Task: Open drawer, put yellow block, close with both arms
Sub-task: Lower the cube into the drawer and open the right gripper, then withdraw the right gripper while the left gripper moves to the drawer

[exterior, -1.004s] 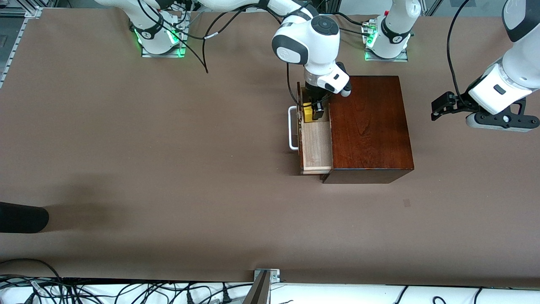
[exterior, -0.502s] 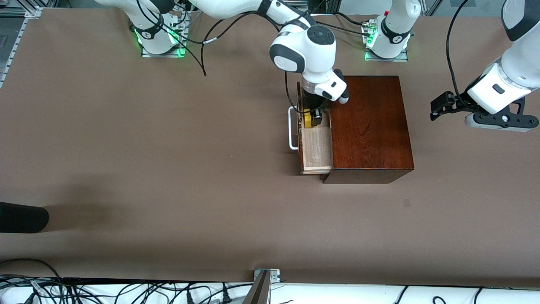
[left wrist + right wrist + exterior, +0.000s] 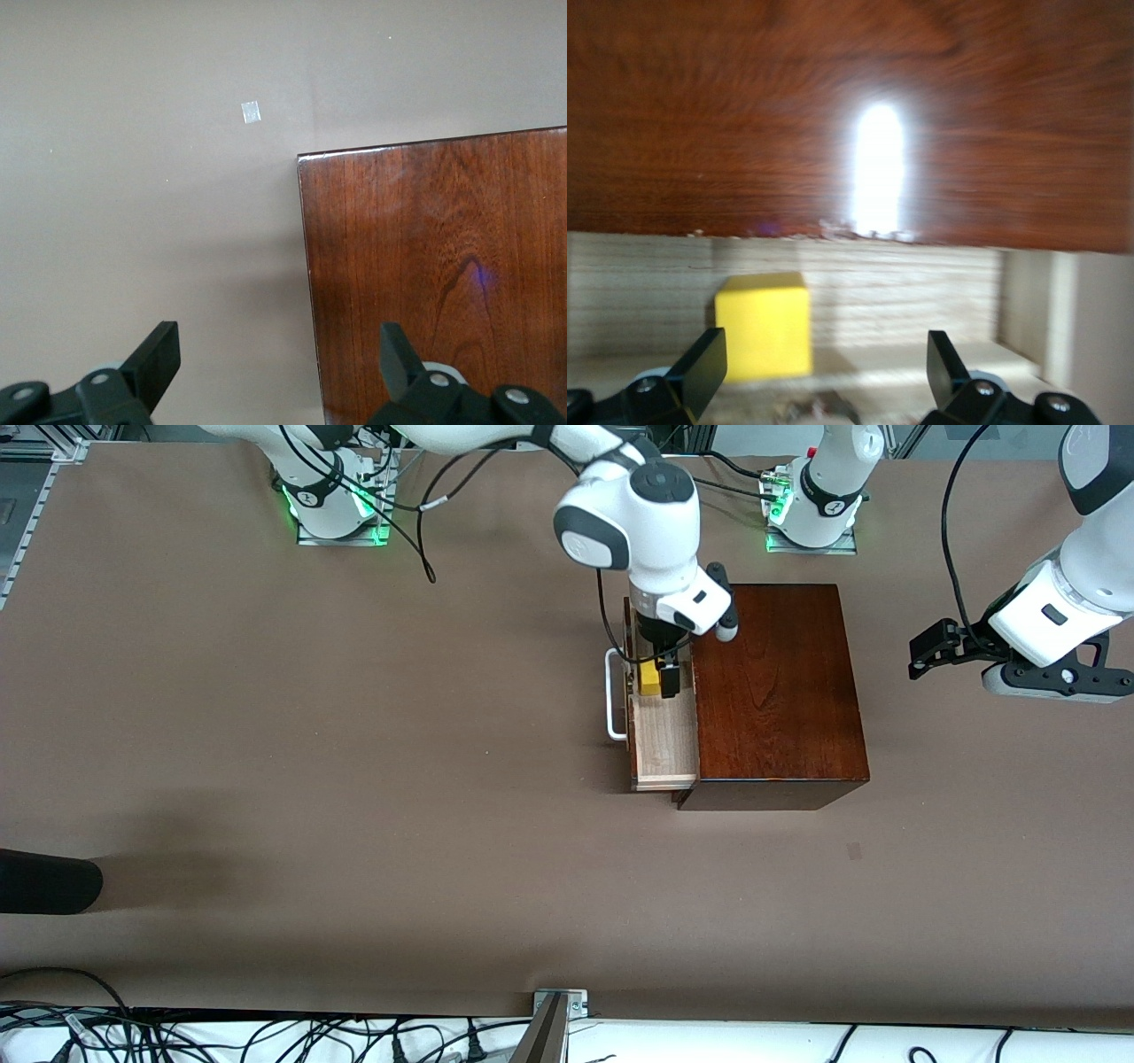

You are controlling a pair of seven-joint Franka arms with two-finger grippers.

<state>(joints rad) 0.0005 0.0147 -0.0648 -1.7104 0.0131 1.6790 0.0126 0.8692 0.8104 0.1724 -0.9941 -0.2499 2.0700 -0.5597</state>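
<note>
Right end effector released yellow block, rising.

the box stands on the table toward the left arm's end, its drawer pulled out toward the right arm's end. the right gripper hangs over the part of the drawer farther from the front camera, jaws spread; the block sits in the drawer between them, close to one finger and well apart from the other. the left gripper waits over the table just beside the box, jaws spread, nothing between them.
</note>
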